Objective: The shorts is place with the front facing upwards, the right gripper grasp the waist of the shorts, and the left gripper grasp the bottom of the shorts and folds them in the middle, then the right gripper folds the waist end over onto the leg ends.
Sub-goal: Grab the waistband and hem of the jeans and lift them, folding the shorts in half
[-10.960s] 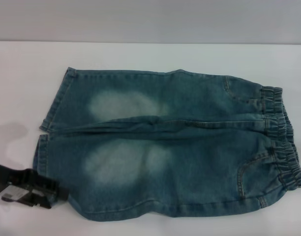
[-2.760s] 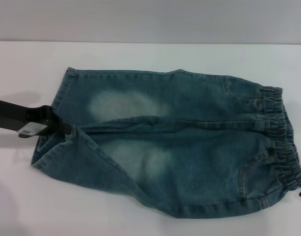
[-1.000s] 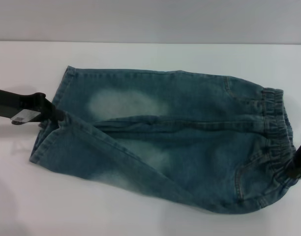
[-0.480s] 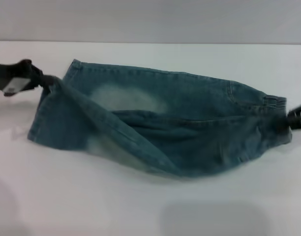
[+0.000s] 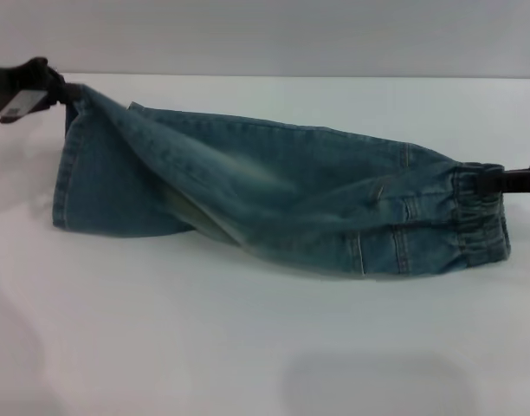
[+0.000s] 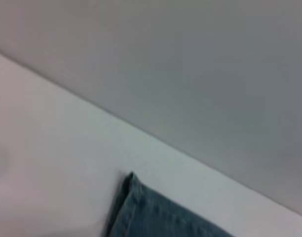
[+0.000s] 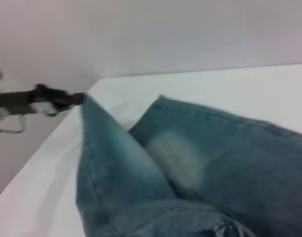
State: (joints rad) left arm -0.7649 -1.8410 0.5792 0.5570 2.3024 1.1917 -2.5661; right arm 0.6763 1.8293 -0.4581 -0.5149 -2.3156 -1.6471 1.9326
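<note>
The denim shorts (image 5: pixel 274 208) sag in a long, soft fold over the white table (image 5: pixel 248 347), their faded blue cloth creased lengthwise. Nearest, the ruffled elastic waist end (image 5: pixel 477 217) bunches just beside the right gripper (image 5: pixel 494 180), which is clenched on the waistband. Farther off, the left gripper (image 5: pixel 61 89) pinches the bottom of the shorts (image 5: pixel 74 165), lifting one stitched hem corner above the table; the hem hangs straight below it.

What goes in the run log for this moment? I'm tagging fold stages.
stage: lengthwise fold | left gripper: shut on leg hem, lifted | right gripper: shut on waistband | shorts: near half raised
</note>
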